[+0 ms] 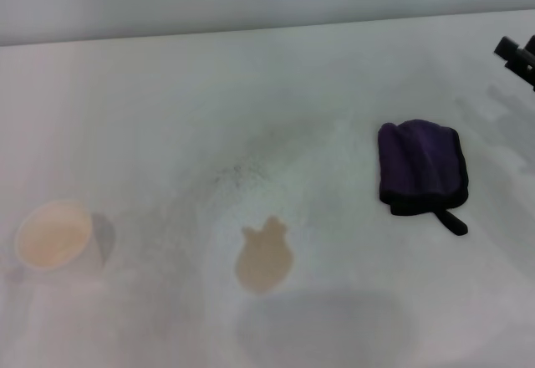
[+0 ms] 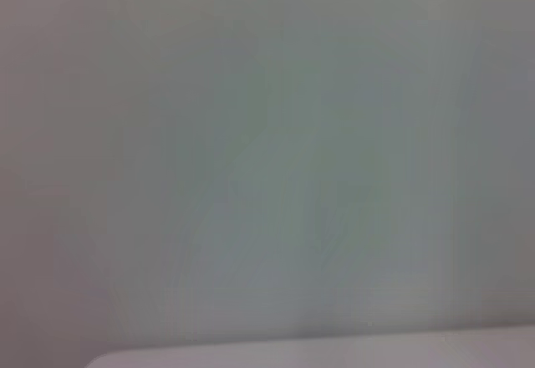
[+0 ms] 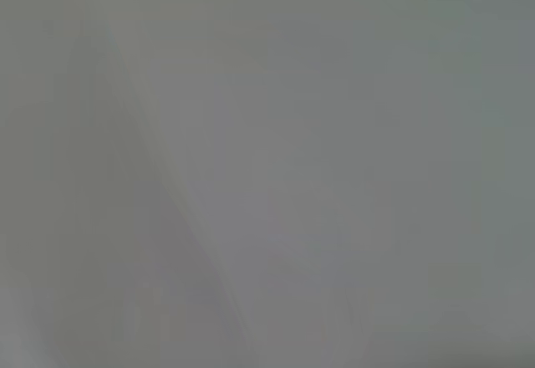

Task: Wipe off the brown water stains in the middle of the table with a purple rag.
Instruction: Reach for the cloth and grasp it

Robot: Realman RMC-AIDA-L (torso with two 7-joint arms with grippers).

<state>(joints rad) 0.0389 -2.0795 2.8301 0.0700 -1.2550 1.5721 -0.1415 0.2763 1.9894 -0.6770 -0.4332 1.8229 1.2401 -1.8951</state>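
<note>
**Rag lies toward the robot and inward of the right gripper**

The purple rag (image 1: 420, 167) lies folded on the table (image 1: 167, 117), its black loop tab pointing toward the robot, well apart from the brown water stains (image 1: 264, 257) further to the left. The right gripper (image 1: 518, 57) hangs at the far right edge, nearer the rag; whether its fingers are apart I cannot tell. The left gripper is out of sight.

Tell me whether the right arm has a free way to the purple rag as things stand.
Probably yes. The right gripper shows at the table's far right edge, and the purple rag lies uncovered on that side, with only bare tabletop between them. The paper cup stands far off to the left.
</note>
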